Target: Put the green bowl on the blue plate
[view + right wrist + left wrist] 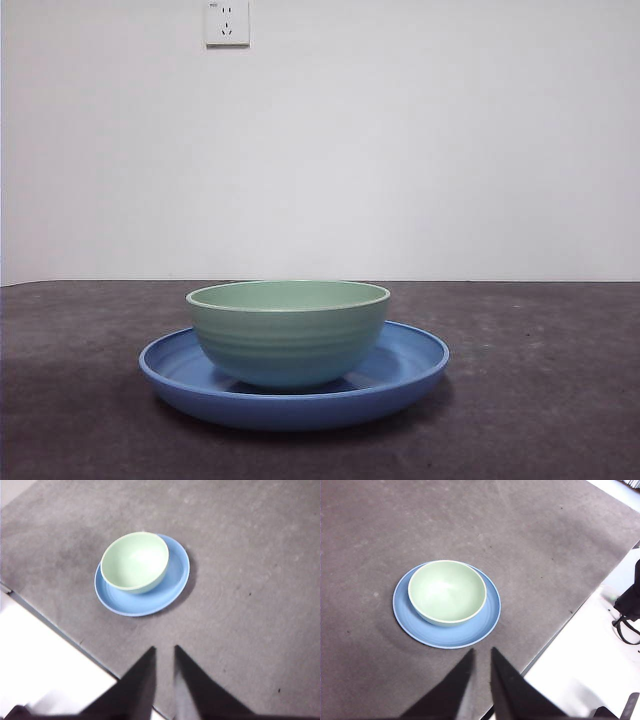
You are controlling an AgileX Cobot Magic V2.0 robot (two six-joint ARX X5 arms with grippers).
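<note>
A dark grey mat (540, 380) covers the table from side to side and carries everything in the scene. Behind it rises a plain white wall (400, 150), with a white power socket (227, 22) high up, a little left of the middle.

On the mat rests the blue plate (410, 372), wide and shallow, with a raised rim and faint rings inside. In the front view it lies a little left of the mat's middle, well apart from every edge.

The green bowl (288, 330) stands upright on the blue plate, inside its rim, open side up and empty. The bowl is narrower than the plate, so a band of blue shows around much of it. In the front view it sits slightly left of the plate's centre, leaving more bare plate on the right.

Neither arm appears in the front view. In the left wrist view the left gripper (481, 652) hangs above the mat near one of its edges, well apart from the blue plate (420, 625) and the green bowl (447, 591). Its jaws stand almost together with a thin gap between them, grasping nothing. In the right wrist view the right gripper (165, 650) is likewise raised above the mat near an edge, clear of the blue plate (150, 602) and green bowl (135, 560), jaws nearly closed on nothing.
</note>
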